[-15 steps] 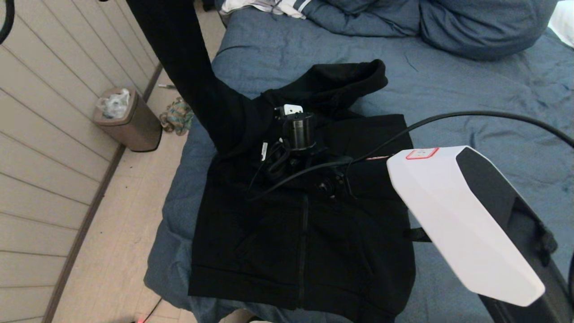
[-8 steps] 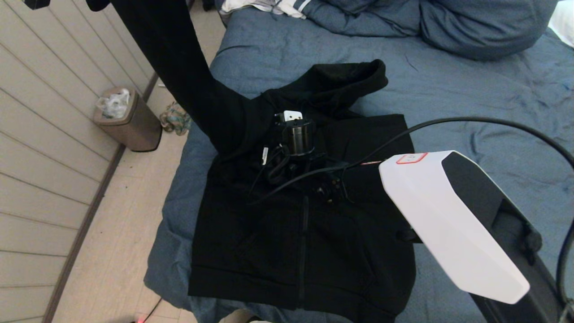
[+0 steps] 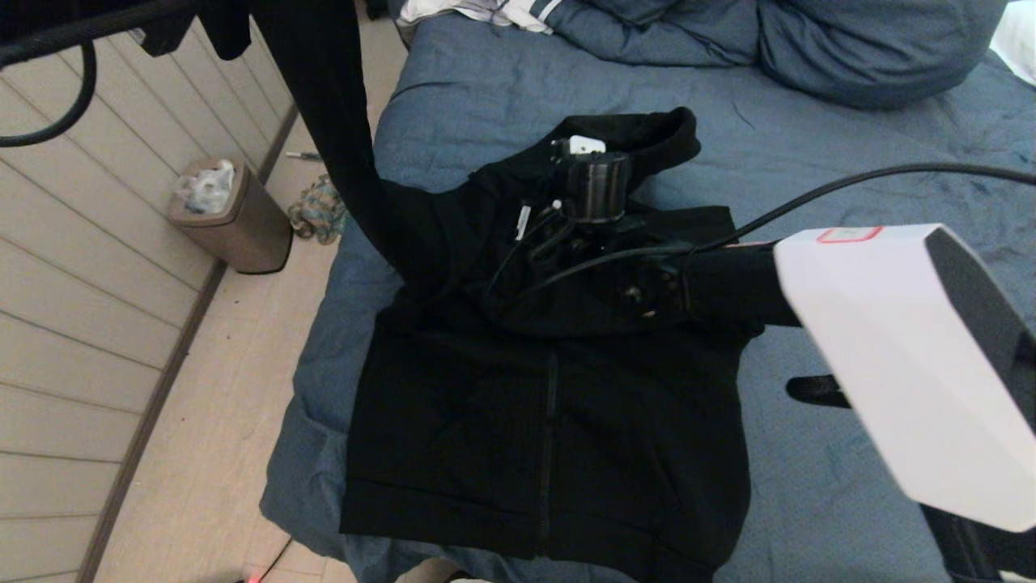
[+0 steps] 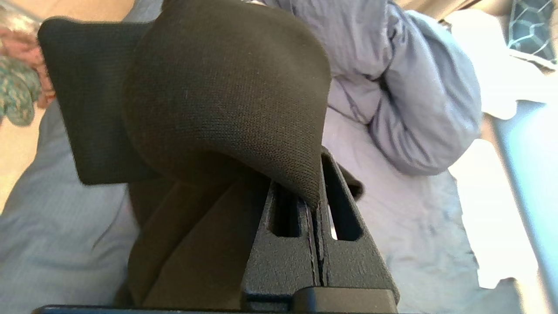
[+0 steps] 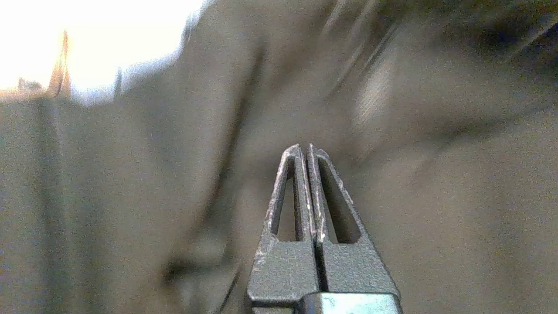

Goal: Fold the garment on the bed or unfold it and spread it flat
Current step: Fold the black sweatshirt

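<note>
- Black hooded sweatshirt spread zipper-up near the left edge of the bed, hem toward the near edge, hood toward the pillows.
- Body lying mostly flat; hem and zipper line fairly straight, chest area still rumpled.
- One sleeve lifted off the bed, stretched up past the left edge and out of the top of the head view.
- Left gripper clamped tight on the cuff end of that sleeve, fabric pinched between the fingertips and draped over them.
- Right gripper closed with nothing between the fingertips, pointed at dark cloth close by; contact with the cloth impossible to confirm.
- Right arm reaching across the sweatshirt's chest, just below the hood.
- Other sleeve not clearly visible from the head view.
- White striped cloth bunched at the far edge of the bed, well apart from the sweatshirt.
- Small bin and a bundle of rope on the floor beside the bed.
- Judged progress: roughly midway; body laid out, raised sleeve not yet placed.
- Left to do, by that reading: sleeve laid down flat or across the chest, hood smoothed, then any folds of the body.
</note>
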You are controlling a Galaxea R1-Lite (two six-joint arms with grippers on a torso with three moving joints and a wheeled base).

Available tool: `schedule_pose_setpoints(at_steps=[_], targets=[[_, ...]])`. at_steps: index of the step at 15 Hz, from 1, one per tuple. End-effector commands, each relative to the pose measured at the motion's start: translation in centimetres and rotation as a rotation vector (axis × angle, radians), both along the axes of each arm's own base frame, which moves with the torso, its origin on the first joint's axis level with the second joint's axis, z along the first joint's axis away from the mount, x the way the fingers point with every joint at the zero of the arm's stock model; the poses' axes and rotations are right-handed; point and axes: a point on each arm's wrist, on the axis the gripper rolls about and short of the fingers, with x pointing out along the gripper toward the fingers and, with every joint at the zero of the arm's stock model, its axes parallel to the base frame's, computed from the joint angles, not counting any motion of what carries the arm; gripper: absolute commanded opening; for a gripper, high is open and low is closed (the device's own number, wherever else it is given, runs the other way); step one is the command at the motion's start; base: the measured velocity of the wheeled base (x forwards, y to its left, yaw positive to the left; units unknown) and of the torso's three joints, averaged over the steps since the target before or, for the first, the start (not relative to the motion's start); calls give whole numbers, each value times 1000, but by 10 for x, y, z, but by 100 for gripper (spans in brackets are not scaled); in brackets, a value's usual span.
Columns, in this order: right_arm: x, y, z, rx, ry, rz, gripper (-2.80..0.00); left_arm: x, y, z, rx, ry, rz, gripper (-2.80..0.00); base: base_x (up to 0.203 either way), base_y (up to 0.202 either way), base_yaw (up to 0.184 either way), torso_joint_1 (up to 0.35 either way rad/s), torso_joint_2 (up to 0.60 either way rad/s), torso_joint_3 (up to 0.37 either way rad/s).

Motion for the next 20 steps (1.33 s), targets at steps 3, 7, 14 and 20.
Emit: schedule_pose_setpoints(at_steps=[3,7,14,20], targets=[[-46,-81,101,102,-162,-106,-280,63,-32,-29,44,58,61,-280,0,0,0,0,0,0],[-83,-176,125,119,-173,-271,-280,133,39,-23,8,30,391,-280,0,0,0,0,0,0],[-110,-210,91,210,-43,-229,-280,172,141,-21,-3,2,679,-280,0,0,0,0,0,0],[-126,-209,65,283,60,-137,-280,192,148,-37,-17,5,762,-280,0,0,0,0,0,0]])
